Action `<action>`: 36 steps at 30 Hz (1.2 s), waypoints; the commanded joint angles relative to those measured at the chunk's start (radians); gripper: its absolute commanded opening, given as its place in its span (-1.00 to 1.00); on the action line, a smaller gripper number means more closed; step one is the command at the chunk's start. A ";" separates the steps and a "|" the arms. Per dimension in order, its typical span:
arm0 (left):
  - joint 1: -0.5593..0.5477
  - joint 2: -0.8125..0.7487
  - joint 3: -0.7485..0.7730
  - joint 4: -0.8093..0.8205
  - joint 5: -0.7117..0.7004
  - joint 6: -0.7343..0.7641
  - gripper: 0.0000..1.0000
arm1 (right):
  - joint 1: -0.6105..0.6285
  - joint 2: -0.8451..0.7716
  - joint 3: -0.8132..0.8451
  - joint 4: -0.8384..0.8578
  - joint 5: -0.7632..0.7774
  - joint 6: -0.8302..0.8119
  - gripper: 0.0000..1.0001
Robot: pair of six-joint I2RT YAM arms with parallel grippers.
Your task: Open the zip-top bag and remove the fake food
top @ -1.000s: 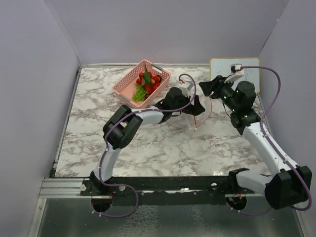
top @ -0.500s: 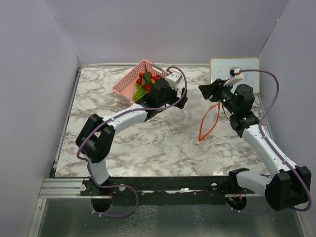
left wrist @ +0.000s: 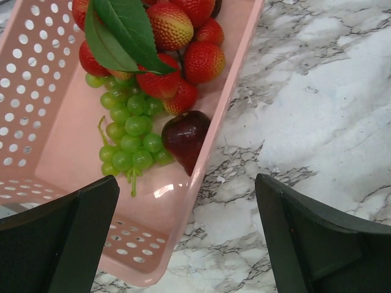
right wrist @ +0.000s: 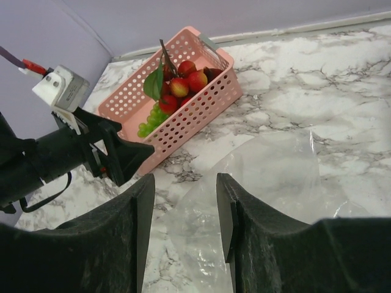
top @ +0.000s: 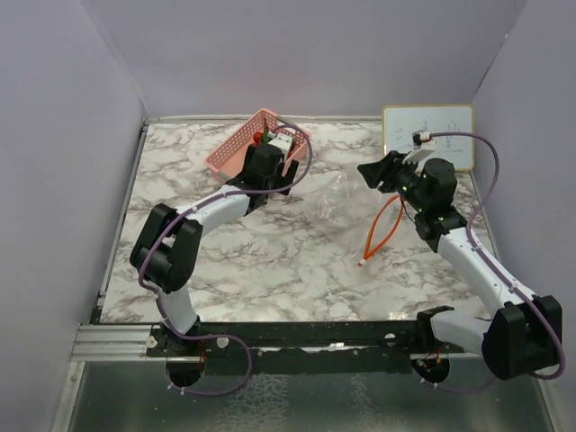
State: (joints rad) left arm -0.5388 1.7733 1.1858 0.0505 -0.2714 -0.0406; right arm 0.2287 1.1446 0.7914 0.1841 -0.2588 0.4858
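Pink basket (left wrist: 36, 91) holds the food (left wrist: 131, 137); the bag (right wrist: 275, 177) sits to its right in the top view.
Left gripper (left wrist: 186, 179) hangs over the basket's near corner, jaws wide and empty, with the food in the upper left of its view. The best move, I judge, is to lift straight up before swinging away so neither finger clips the rim, then check the bag for a stray piece. The bag is mid-frame in the top view and looks empty, its zip strip (top: 382, 225) looping toward the lower right. Right gripper (right wrist: 185, 180) points at it, jaws about half apart. Plastic runs into the gap, but I cannot tell whether it is pinched. Left arm reaches from the lower left, elbow out to the left, up to the basket. Right arm climbs from the lower right, wrist turned left.
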 commanded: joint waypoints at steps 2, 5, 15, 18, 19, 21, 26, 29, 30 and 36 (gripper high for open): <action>0.009 0.005 0.007 0.015 -0.095 0.047 0.94 | -0.002 -0.015 -0.029 0.050 -0.046 0.021 -0.11; 0.018 0.040 0.031 -0.015 -0.110 0.050 0.91 | -0.002 -0.032 -0.017 0.006 -0.015 0.009 -0.11; 0.053 0.101 0.036 -0.013 -0.078 0.029 0.01 | -0.002 -0.069 -0.044 0.019 -0.008 0.013 -0.12; 0.063 0.092 0.023 -0.015 -0.080 0.005 -0.34 | -0.002 -0.065 -0.047 0.026 -0.011 0.016 -0.12; 0.066 0.087 0.013 -0.011 -0.077 -0.007 -0.38 | -0.002 -0.064 -0.048 0.027 -0.012 0.019 -0.12; 0.069 0.079 -0.015 -0.011 -0.098 -0.027 -0.42 | -0.002 -0.064 -0.051 0.037 -0.019 0.024 -0.12; 0.080 0.049 -0.049 -0.044 -0.181 -0.092 -0.67 | -0.002 -0.048 -0.058 0.052 -0.031 0.028 -0.12; 0.103 0.034 -0.055 -0.074 -0.216 -0.126 -0.73 | -0.002 -0.035 -0.059 0.063 -0.046 0.034 -0.12; 0.115 0.030 -0.057 -0.080 -0.219 -0.136 -0.74 | -0.002 -0.033 -0.061 0.070 -0.052 0.035 -0.12; 0.187 -0.009 -0.111 -0.053 -0.169 -0.159 -0.69 | -0.002 -0.019 -0.070 0.089 -0.066 0.037 -0.12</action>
State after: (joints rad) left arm -0.3962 1.8141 1.1137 0.0113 -0.4255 -0.1669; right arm 0.2287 1.1156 0.7315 0.2218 -0.2962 0.5182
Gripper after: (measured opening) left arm 0.144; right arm 0.440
